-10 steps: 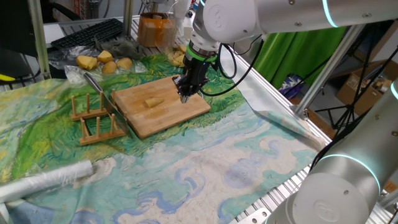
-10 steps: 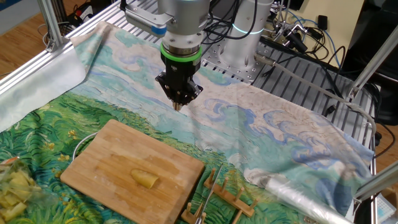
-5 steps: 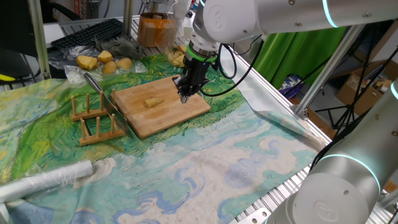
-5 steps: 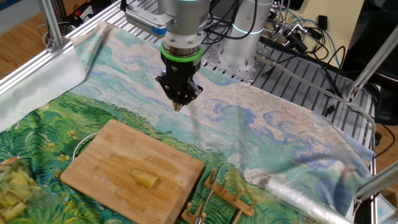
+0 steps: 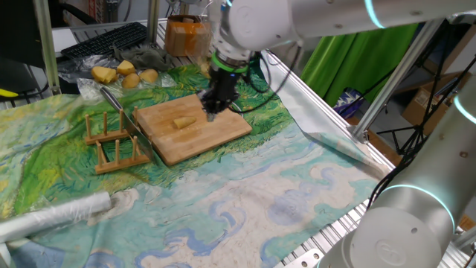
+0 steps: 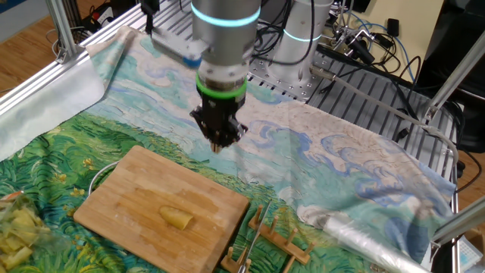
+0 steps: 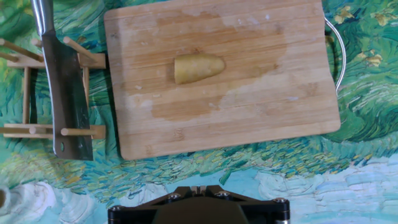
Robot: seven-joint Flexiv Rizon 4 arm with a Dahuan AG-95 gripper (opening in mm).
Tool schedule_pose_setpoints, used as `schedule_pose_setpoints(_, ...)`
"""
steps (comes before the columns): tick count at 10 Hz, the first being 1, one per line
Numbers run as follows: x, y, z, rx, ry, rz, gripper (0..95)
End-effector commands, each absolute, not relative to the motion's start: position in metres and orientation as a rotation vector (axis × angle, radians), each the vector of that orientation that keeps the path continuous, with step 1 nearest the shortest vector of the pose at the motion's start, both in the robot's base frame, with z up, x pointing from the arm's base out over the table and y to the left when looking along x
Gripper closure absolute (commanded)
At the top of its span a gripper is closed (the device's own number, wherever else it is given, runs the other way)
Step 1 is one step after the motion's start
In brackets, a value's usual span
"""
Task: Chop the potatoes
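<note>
Closed fingers (image 5: 210,113) have shifted over the board (image 5: 223,128), toward the potato wedge (image 5: 184,122).

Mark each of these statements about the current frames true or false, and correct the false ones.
1. One potato wedge lies on the wooden cutting board. True.
2. The gripper holds the cleaver. False: its jaws are shut on nothing, and the cleaver rests on the wooden rack beside the board.
3. The wedge is already cut into pieces. False: it is one whole piece.
4. The gripper points down above the cloth near the board's edge. True.
5. Whole potatoes sit on the board. False: they lie off the board, behind the rack in one fixed view.
</note>
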State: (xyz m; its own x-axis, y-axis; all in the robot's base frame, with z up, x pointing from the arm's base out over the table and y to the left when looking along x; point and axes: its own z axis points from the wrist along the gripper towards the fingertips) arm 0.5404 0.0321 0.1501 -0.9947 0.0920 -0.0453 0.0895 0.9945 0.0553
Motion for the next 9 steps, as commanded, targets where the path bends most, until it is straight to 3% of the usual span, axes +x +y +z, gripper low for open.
schedule_pose_setpoints(1, 0.566, 0.054, 0.148, 0.179, 3.096, 0.083, 95.0)
schedule_pose_setpoints(4, 0.592, 0.083, 0.149, 0.206, 3.095, 0.079, 95.0)
schedule_pose_setpoints(9, 0.597, 0.084, 0.157, 0.208, 3.089, 0.077, 95.0)
